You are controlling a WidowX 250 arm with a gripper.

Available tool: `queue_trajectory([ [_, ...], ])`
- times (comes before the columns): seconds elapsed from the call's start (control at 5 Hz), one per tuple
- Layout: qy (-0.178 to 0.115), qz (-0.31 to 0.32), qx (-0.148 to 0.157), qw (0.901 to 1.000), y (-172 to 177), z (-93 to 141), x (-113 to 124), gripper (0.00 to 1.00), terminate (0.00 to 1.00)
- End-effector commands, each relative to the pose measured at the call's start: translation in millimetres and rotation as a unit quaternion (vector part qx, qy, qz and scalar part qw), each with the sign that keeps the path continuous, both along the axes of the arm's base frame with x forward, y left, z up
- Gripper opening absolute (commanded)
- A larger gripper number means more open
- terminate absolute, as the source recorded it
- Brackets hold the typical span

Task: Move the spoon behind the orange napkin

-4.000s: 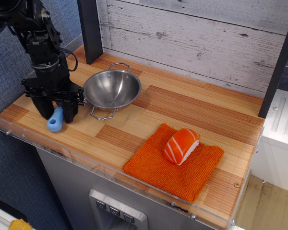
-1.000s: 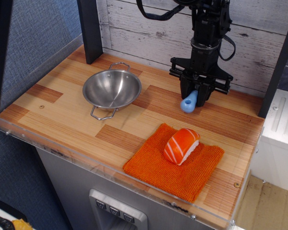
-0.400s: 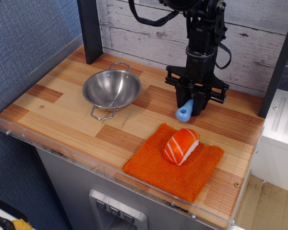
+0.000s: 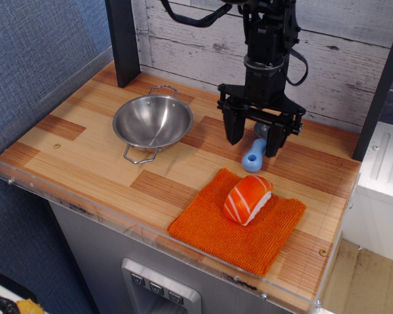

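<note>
The spoon (image 4: 254, 156) lies on the wooden counter just behind the far edge of the orange napkin (image 4: 239, 222). Its light-blue handle points toward the napkin and its grey bowl sits under the gripper. My gripper (image 4: 252, 139) hangs right over the spoon with its two black fingers spread apart on either side of it, not holding it. The arm rises from there toward the top of the view.
An orange-and-white salmon sushi toy (image 4: 247, 198) lies on the napkin. A two-handled steel bowl (image 4: 152, 123) stands at the left middle. A dark post (image 4: 123, 39) stands at the back left. A white plank wall (image 4: 340, 59) backs the counter, and a clear lip (image 4: 150, 235) edges the front.
The gripper carried the spoon from the left of the bowl to the spot behind the napkin, lowered it and opened its fingers, letting the spoon go.
</note>
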State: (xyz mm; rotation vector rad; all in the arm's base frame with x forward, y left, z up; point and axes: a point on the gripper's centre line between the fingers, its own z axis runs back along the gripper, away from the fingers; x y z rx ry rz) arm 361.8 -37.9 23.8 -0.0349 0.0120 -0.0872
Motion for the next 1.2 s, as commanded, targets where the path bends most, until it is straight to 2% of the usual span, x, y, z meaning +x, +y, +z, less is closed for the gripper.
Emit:
queue_trajectory([
  [0.0, -0.059, 0.035, -0.014, 0.9976, 21.5, 78.7, -3.8, 1.0, 0.0],
  [0.2, -0.074, 0.074, -0.017, 0.9944, 41.1, 119.4, -12.2, 1.0, 0.0],
  [0.4, -0.098, 0.115, -0.017, 0.9884, 63.2, 147.1, -22.7, 1.0, 0.0],
  [0.8, -0.147, 0.102, 0.017, 0.9837, 85.3, 181.7, -40.1, 1.0, 0.0],
  [1.0, -0.147, 0.102, 0.017, 0.9837, 85.3, 181.7, -40.1, 1.0, 0.0],
])
